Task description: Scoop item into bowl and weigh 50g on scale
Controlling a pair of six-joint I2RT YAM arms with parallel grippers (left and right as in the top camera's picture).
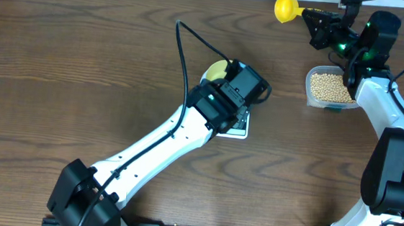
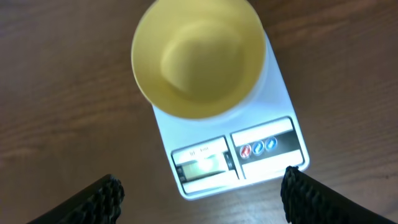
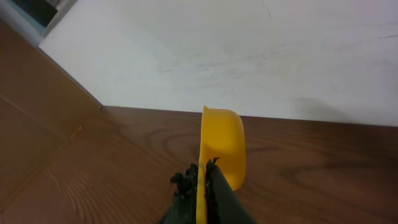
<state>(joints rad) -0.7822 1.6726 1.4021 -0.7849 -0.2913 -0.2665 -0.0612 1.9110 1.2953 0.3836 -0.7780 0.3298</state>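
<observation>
The pale yellow bowl (image 2: 198, 57) stands empty on the white scale (image 2: 273, 93), whose display and buttons face my left gripper. In the overhead view the bowl (image 1: 215, 71) and scale (image 1: 240, 129) show only partly under my left arm. My left gripper (image 2: 202, 196) is open, well above the scale. My right gripper (image 1: 317, 24) is shut on the handle of the bright yellow scoop (image 1: 287, 9) and holds it near the table's back edge, left of the clear tub (image 1: 314, 100) of tan beans (image 1: 328, 85). In the right wrist view the scoop (image 3: 222, 146) stands edge-on between the fingers (image 3: 204, 177).
A white wall (image 3: 249, 56) runs along the back edge of the wooden table (image 1: 81, 82). A black cable (image 1: 183, 54) loops over the left arm.
</observation>
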